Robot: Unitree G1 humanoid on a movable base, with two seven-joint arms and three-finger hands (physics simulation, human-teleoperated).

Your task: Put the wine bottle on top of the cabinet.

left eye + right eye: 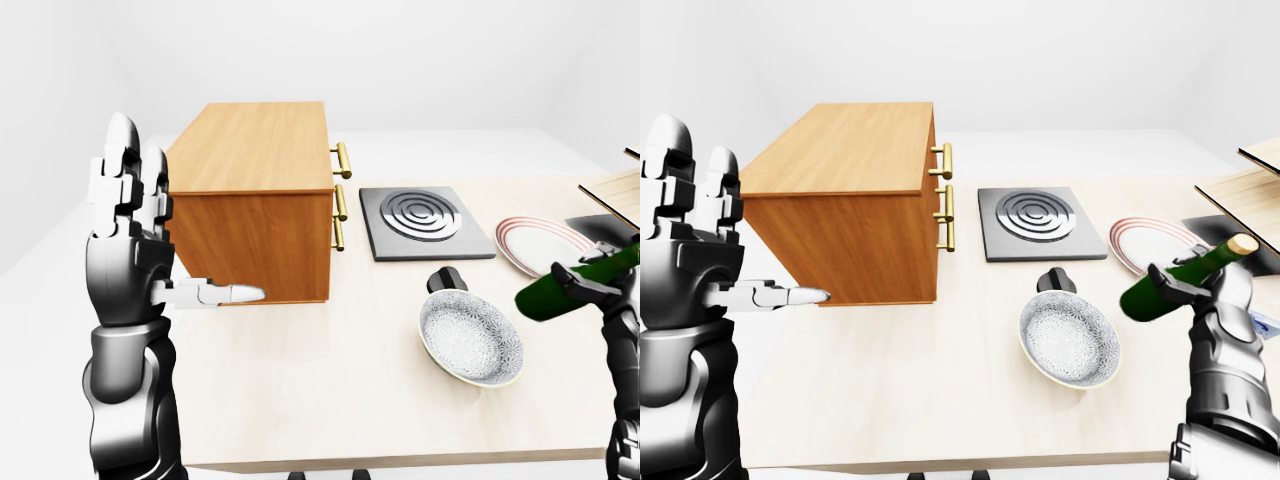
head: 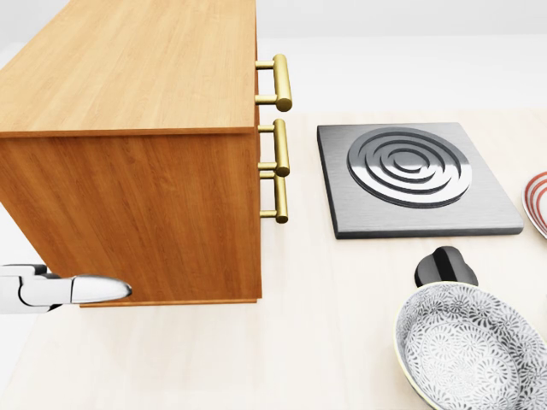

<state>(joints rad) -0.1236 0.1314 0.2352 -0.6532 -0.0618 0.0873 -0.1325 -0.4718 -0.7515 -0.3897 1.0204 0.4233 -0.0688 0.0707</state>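
Note:
The green wine bottle (image 1: pixel 1175 283) with a tan cork hangs tilted above the table's right edge in the right-eye view. My right hand (image 1: pixel 1202 292) is shut around its body. The wooden cabinet (image 1: pixel 845 152) stands on the left part of the table, its flat top bare and its brass handles (image 2: pixel 280 84) facing right. At the cabinet's left side my left hand (image 1: pixel 140 215) is raised and open, fingers pointing up, holding nothing. One finger (image 2: pixel 90 289) of it juts right across the cabinet's lower corner.
A grey burner plate (image 2: pixel 414 175) lies right of the cabinet. Below it in the head view sit a black knob (image 2: pixel 444 266) and a patterned bowl (image 2: pixel 466 350). A red-rimmed plate (image 1: pixel 540 243) and wooden boards (image 1: pixel 1250 190) sit at the far right.

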